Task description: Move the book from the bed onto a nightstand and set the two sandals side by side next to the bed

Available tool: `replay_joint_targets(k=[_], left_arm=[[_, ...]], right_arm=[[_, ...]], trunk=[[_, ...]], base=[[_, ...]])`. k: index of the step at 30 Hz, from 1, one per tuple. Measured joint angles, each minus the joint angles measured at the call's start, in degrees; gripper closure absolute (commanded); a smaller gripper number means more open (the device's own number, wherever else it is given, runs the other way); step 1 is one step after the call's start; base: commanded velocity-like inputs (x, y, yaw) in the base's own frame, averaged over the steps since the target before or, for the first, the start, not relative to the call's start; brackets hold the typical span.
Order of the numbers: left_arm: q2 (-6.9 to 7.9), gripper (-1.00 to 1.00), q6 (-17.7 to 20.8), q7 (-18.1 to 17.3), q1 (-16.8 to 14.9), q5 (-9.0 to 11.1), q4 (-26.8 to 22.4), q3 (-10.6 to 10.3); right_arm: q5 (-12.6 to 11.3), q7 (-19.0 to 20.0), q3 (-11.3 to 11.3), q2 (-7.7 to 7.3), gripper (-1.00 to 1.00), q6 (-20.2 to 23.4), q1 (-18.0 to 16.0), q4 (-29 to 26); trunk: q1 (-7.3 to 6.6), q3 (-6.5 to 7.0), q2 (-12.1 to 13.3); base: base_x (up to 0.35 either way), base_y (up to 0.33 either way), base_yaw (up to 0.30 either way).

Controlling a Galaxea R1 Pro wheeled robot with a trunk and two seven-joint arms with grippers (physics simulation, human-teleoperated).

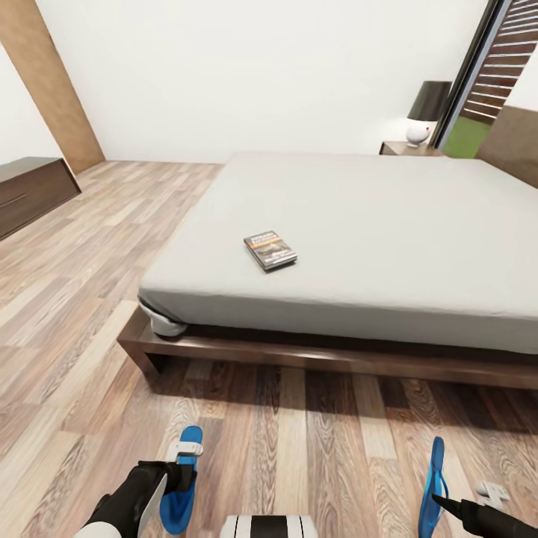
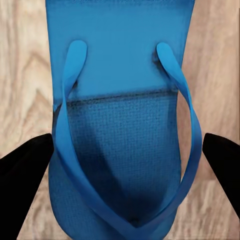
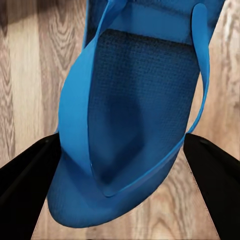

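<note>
The book (image 1: 270, 249), black and orange, lies flat on the pale grey bed (image 1: 388, 224) near its front left corner. The dark nightstand (image 1: 407, 149) stands at the far side of the bed, under a lamp. Low over the floor in front of the bed, my left gripper (image 1: 173, 475) (image 2: 127, 150) is shut on a blue sandal (image 1: 192, 436) (image 2: 120, 60), with its black fingers (image 2: 25, 170) against both edges. To the right, my right gripper (image 1: 442, 502) (image 3: 121, 145) is shut on the other sandal (image 1: 436, 463) (image 3: 140, 75), which is tipped onto its edge.
The bed's dark wooden frame (image 1: 314, 359) runs across just ahead of both grippers. A long low dark cabinet (image 1: 30, 190) stands at the left wall. A lamp (image 1: 426, 112) with a dark shade sits on the nightstand. Wood-plank floor (image 1: 90, 284) stretches along the bed's left side.
</note>
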Motion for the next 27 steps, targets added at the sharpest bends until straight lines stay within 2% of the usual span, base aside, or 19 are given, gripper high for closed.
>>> replay_joint_targets(k=[9, 20, 27], left_arm=[[-0.09, 1.00, 0.0, 0.0, 0.0, 0.0, -0.1, 0.0], [-0.08, 1.00, 0.0, 0.0, 0.0, 0.0, -0.1, 0.0], [-0.08, 1.00, 0.0, 0.0, 0.0, 0.0, -0.1, 0.0]], right_arm=[[0.0, 0.0, 0.0, 0.00, 1.00, 0.0, 0.0, 0.0], [0.0, 0.0, 0.0, 0.00, 1.00, 0.0, 0.0, 0.0], [0.0, 0.0, 0.0, 0.01, 1.00, 0.0, 0.0, 0.0]], trunk=[[0.00, 0.00, 0.0], [0.03, 0.00, 0.0], [0.02, 0.00, 0.0]], base=[[0.314, 0.000, 0.000], [0.037, 0.007, 0.000], [0.133, 0.169, 0.000]])
